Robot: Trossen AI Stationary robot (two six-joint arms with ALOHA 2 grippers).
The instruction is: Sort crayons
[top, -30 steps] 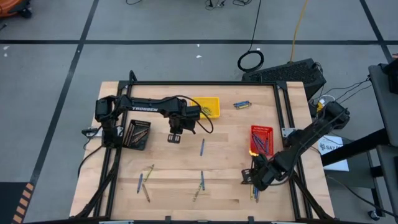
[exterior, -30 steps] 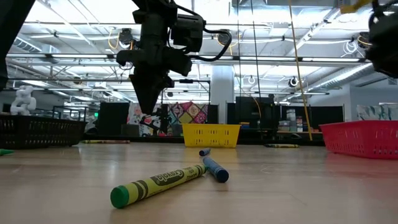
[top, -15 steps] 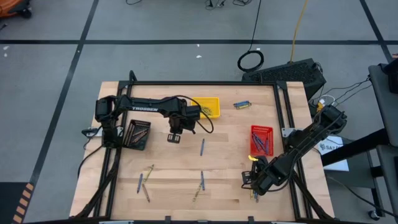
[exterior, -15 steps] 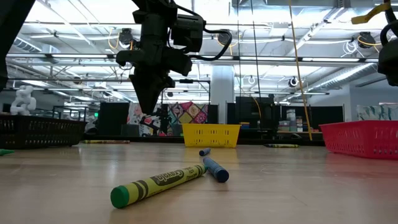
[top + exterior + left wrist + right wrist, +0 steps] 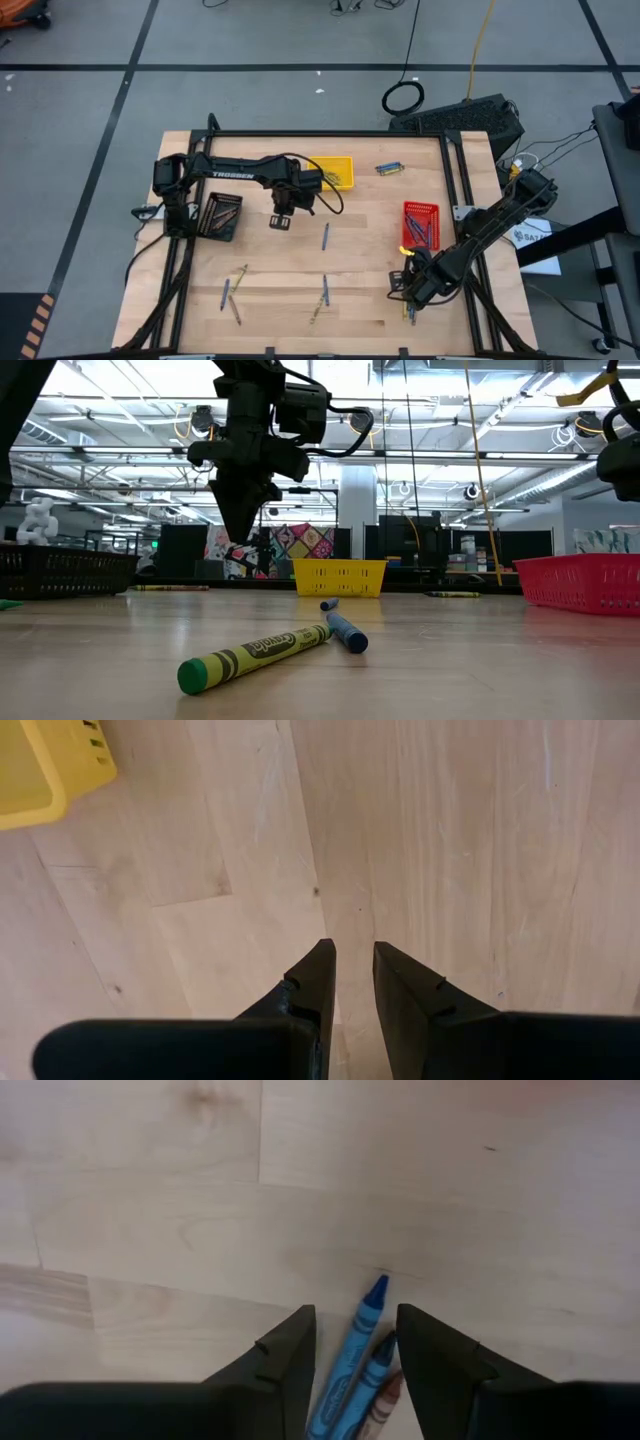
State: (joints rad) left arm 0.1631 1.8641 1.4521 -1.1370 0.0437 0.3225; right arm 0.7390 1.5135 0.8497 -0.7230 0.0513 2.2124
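Since a second ago only the right arm has shifted, drawing a little toward the near edge of the surface [image 5: 360,240]; the left arm has stayed put. Going from the left side across: a black tray [image 5: 221,215] with crayons in it sits beside the left arm's base. Near the front edge lie a few loose crayons [image 5: 233,291] in blue and olive-yellow. The left end effector [image 5: 281,221] hangs above bare wood just in front of the yellow tray [image 5: 333,171], its fingers [image 5: 312,982] set narrowly apart with nothing between them (the low view shows it well clear of the surface). A single blue crayon [image 5: 325,236] lies just to its right, and farther forward a blue and a green-yellow crayon [image 5: 255,653] lie touching at their tips. Toward the back, a small cluster of crayons [image 5: 389,168] rests on its own. The red tray [image 5: 421,225] holds several blue crayons. In front of it, the right end effector [image 5: 408,291] points down over a small bunch at the near right; its fingers [image 5: 284,1355] stand partly open, straddling a blue crayon [image 5: 355,1342] without gripping it, with a second blue one and a brown one [image 5: 385,1398] lying alongside.
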